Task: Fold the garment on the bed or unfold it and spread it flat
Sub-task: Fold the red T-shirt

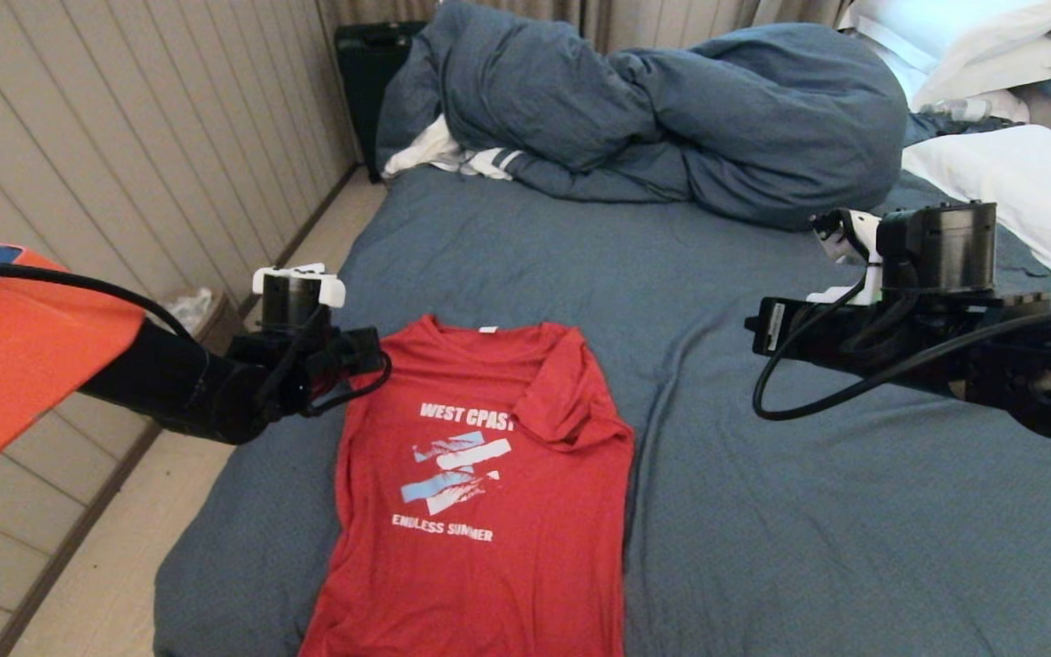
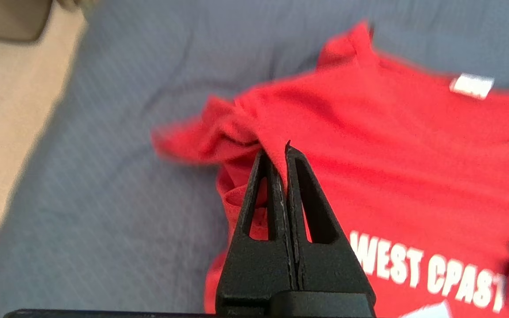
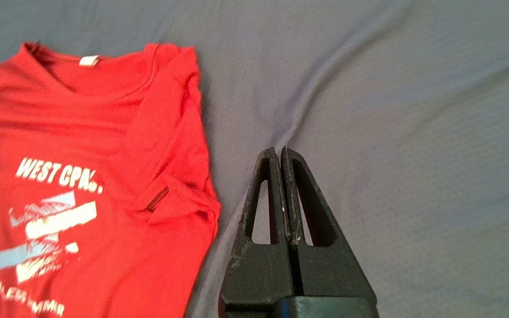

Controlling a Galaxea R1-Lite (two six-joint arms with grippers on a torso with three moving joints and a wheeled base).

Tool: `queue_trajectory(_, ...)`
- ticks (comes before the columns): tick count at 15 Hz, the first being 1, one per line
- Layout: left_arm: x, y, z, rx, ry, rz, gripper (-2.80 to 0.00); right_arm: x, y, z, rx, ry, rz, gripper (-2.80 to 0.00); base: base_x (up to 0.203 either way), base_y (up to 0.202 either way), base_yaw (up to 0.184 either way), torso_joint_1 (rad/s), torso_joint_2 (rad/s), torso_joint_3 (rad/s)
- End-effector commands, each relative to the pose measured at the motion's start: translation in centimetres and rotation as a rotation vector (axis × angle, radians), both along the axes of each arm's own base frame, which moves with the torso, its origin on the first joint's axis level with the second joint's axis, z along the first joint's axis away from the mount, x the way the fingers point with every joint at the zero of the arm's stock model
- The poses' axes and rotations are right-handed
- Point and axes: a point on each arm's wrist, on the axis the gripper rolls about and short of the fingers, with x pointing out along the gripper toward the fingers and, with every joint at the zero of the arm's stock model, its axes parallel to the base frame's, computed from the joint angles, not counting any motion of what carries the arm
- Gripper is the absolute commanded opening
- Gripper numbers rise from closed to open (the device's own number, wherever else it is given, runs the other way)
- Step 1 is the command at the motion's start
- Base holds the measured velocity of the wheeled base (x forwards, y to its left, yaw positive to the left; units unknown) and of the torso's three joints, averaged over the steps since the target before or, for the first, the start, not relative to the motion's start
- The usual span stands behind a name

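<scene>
The T-shirt [image 1: 480,493] lies print-up on the near part of the bed [image 1: 808,511], its right sleeve already folded inward over the chest, which suggests folding is under way. The left end effector [image 2: 281,148] is clenched on cloth at the left sleeve, probably to fold it in likewise. The right end effector [image 3: 281,150] hangs clenched and empty above bare sheet, beside the shirt.

Both tools [image 2: 281,148] [image 3: 279,150] closed, arms raised
</scene>
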Motion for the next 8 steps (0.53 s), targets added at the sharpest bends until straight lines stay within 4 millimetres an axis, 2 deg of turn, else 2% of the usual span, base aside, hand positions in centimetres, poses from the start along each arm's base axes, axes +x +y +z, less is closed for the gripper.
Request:
queue_trajectory(1,-0.4,-0.4,0.9,-0.004,-0.027,-0.006,-2.80,0.1,-0.1,-0.4,0.002,0.015,0.008,-2.80,0.000,0.000,0.000,0.000,0.00,0.000)
queue_trajectory(4,-1.3,-2.3,0.7,0.006,-0.024,-0.040,-2.80,0.3,-0.1,-0.9,0.007,0.033,0.021,-2.80,0.000,0.000,0.000,0.000,0.00,0.000)
queue_trajectory(8,-1.8,-4.9,-1.1,0.021,0.014,-0.095,-2.80,0.2,-0.6,-1.3,0.012,0.046,0.023,-2.80,0.000,0.000,0.000,0.000,0.00,0.000)
